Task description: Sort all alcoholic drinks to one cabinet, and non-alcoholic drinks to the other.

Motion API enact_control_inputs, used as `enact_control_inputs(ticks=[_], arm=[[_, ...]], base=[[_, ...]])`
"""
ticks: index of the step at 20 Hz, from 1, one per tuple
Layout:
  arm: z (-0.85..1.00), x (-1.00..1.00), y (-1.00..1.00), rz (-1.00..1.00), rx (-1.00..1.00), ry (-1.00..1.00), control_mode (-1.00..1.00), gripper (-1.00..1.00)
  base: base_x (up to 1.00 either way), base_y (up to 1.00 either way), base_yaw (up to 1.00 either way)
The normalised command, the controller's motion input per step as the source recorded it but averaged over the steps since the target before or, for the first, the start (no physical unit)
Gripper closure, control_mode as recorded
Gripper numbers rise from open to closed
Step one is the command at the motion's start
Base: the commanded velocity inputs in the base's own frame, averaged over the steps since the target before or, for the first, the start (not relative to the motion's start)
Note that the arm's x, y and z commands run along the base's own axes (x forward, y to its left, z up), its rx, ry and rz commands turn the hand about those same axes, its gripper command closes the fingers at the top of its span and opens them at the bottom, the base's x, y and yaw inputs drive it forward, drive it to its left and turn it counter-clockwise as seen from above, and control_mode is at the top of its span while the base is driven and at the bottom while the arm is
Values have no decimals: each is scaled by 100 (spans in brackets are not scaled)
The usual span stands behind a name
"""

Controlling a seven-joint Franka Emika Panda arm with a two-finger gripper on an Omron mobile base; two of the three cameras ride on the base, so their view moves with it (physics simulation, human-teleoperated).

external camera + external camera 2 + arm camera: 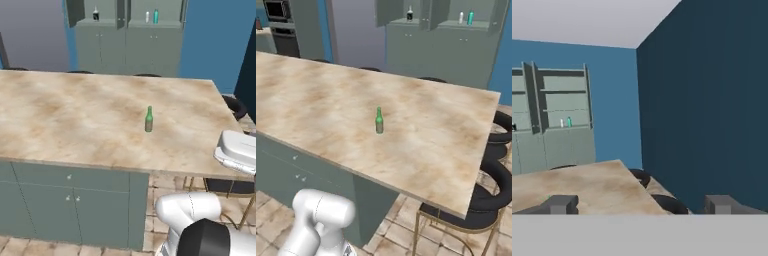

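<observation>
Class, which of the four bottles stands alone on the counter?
The green glass bottle; the black-labelled, white and teal bottles stand in the cabinets.

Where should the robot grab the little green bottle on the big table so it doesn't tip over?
Probably around the body of the green bottle, just below its thin neck. It stands upright and alone on the marble counter, so the open pincer can come in level from the robot's side and close on its round sides.
</observation>
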Motion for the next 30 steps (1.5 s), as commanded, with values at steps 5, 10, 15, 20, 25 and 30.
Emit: enact_control_inputs(ticks=[5, 10, 15, 20, 25, 30], arm=[[0, 0, 0, 0, 0, 0, 100, -100], [0, 0, 0, 0, 0, 0, 100, -100], [0, 0, 0, 0, 0, 0, 100, -100], [0, 0, 0, 0, 0, 0, 100, -100], [0, 0, 0, 0, 0, 0, 100, -100], [0, 0, 0, 0, 0, 0, 100, -100]], base=[[7, 68, -40], [3, 52, -41], [3, 44, -40], [20, 44, -34], [22, 21, -22], [36, 39, -19]])
